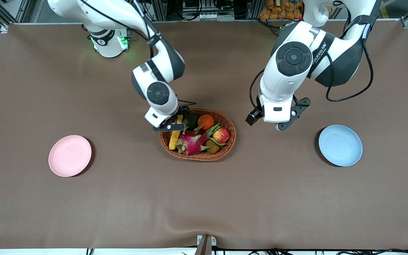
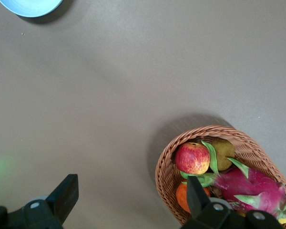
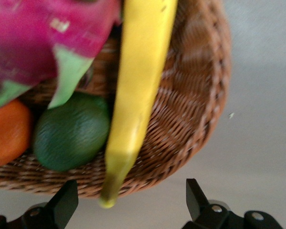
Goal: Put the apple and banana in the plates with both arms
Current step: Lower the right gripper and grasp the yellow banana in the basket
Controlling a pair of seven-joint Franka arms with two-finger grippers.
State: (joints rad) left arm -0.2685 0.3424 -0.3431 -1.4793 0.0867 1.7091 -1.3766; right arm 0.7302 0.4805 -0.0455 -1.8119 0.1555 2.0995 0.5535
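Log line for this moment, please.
right gripper: open, over banana in basket | left gripper: open, over bare table | apple: in basket | plates: empty

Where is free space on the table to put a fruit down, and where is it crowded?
Bare cloth lies between the pink plate and the basket, and between basket and blue plate. Both plates are bare. The basket is crowded, right tool at its banana.

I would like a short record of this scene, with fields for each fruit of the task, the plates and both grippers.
banana: in the wicker basket, stem tip over the rim
apple: in the basket, at the left arm's end, beside the dragon fruit
pink plate: bare, toward the right arm's end of the table
blue plate: bare, toward the left arm's end
right gripper: open, over the banana's stem end
left gripper: open, over the table between basket and blue plate
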